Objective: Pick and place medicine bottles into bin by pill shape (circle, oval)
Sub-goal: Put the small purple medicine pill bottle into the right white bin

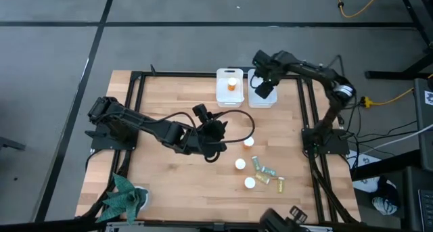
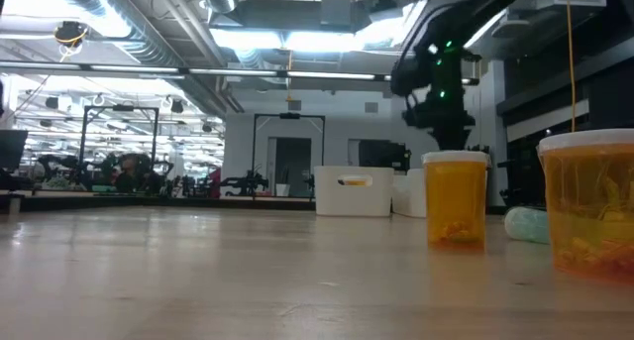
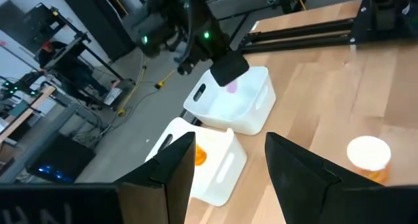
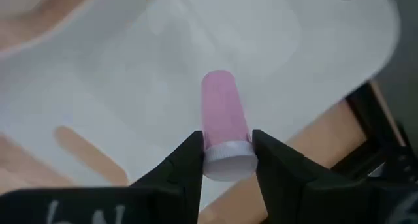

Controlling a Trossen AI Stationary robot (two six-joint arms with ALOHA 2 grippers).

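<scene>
My right gripper [image 4: 226,164] is shut on a small translucent pink bottle [image 4: 224,110] above the right white bin [image 1: 262,98]; it also shows in the left wrist view [image 3: 230,87]. The left white bin [image 1: 229,90] holds an orange bottle [image 1: 232,84]. Three orange bottles with white caps [image 1: 239,164] stand on the table, with small green and yellow bottles [image 1: 268,172] lying beside them. My left gripper [image 1: 215,134] is open and empty at mid-table, its fingers [image 3: 176,168] pointing toward the bins. My right gripper pinches the pink bottle between its two fingers at the bottle's cap end [image 4: 228,160]. The fingers lie across the bottle, whose body sticks out past the fingertips. The bottle is lifted clear, over the inside of the right bin [image 4: 130,74].
The two bins stand side by side at the table's far edge [image 2: 352,191]. A black frame [image 1: 308,110] runs round the tabletop. A green toy [image 1: 125,197] lies at the near left corner. A dark cable [image 1: 243,120] loops by my left gripper.
</scene>
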